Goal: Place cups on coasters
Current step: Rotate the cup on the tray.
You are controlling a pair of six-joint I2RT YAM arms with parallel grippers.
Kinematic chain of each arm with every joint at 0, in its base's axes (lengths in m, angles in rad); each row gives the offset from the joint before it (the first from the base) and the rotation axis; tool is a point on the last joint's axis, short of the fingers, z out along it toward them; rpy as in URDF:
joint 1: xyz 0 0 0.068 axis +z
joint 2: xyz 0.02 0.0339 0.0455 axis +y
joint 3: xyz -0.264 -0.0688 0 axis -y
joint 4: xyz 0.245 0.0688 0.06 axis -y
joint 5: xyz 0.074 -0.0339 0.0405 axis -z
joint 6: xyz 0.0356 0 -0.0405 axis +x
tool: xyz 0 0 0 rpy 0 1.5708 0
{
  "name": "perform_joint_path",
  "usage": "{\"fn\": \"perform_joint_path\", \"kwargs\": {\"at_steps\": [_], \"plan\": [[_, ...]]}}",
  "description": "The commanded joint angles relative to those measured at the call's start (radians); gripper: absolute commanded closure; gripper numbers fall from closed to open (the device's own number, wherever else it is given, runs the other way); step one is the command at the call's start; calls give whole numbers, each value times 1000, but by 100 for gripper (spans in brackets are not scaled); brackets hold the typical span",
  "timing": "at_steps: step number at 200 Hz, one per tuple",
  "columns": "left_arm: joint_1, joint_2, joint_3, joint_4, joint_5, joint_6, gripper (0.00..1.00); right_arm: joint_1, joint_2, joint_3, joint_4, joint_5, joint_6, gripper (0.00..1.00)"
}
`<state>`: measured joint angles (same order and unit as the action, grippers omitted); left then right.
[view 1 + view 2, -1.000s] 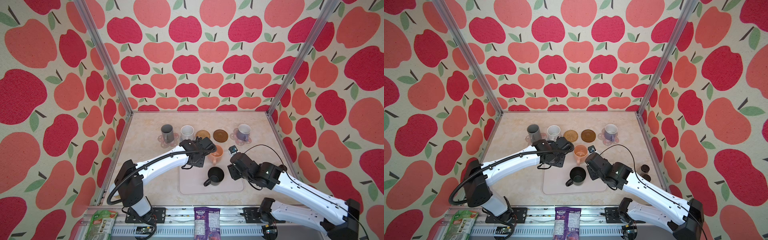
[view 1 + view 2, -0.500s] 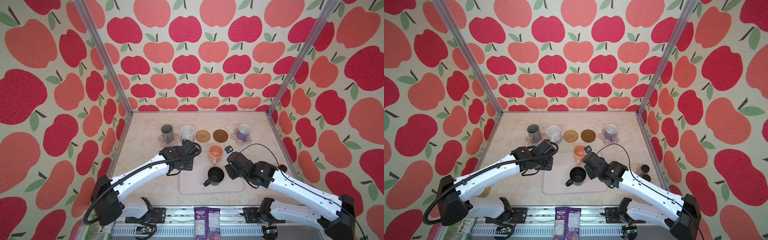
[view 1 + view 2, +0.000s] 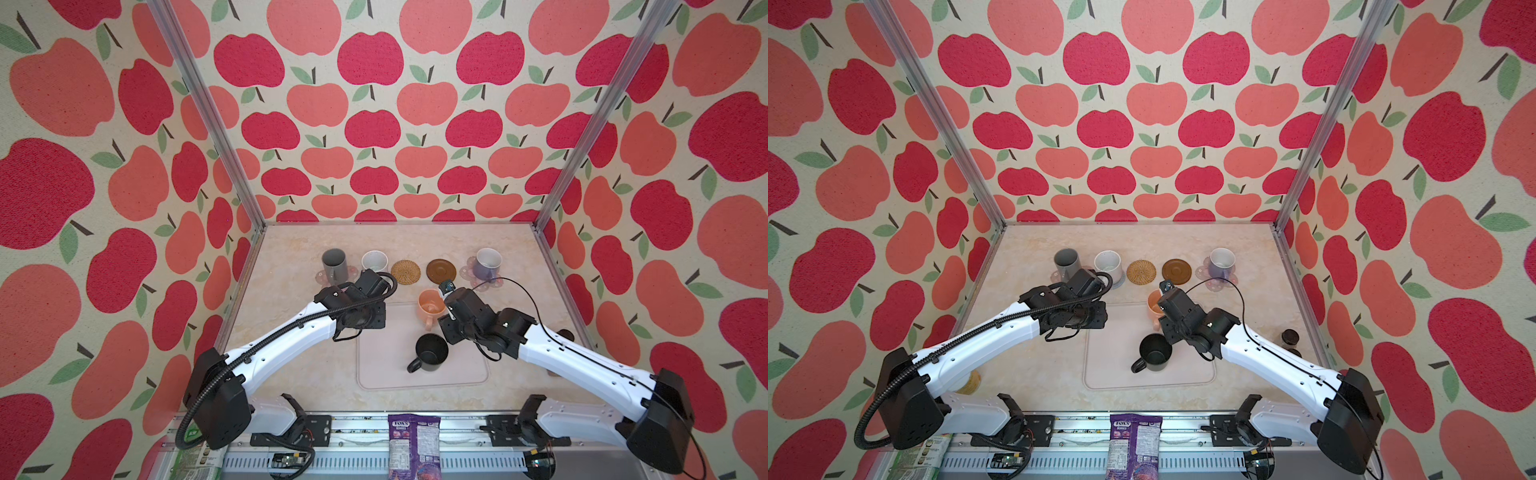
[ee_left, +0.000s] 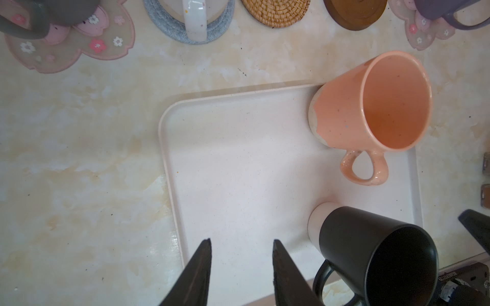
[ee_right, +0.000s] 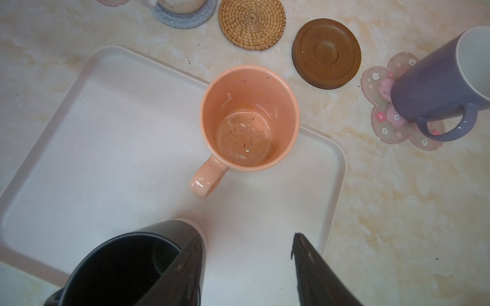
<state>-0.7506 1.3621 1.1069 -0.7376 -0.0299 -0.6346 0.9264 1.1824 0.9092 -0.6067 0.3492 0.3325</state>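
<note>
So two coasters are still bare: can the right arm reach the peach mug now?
Probably yes: the right gripper is open, facing the upright peach mug with bare tray between; the black mug sits close beside the gripper.

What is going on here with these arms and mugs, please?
A robot is setting mugs on coasters. The grey mug, white mug and lavender mug each stand on one; the rattan coaster and brown coaster are bare. The peach mug and black mug stand on the tray. The left gripper and right gripper are both open and empty above the tray.
</note>
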Motion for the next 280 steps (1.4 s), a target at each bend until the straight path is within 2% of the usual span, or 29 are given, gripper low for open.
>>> {"fn": "perform_joint_path", "kwargs": {"at_steps": [1, 32, 98, 202, 280], "plan": [[35, 35, -1, 35, 32, 26, 60, -6, -4, 23, -29, 2, 77, 43], [77, 65, -7, 77, 78, 49, 60, -6, -35, -32, -6, -19, 164, 44], [133, 119, 6, 92, 122, 77, 60, 18, 92, 24, 31, -129, 204, 44], [189, 78, -61, 139, 175, 82, 60, 18, 263, 117, 10, -95, 207, 44], [208, 86, -68, 164, 203, 72, 60, -24, 243, 69, 37, -36, 249, 47]]}}
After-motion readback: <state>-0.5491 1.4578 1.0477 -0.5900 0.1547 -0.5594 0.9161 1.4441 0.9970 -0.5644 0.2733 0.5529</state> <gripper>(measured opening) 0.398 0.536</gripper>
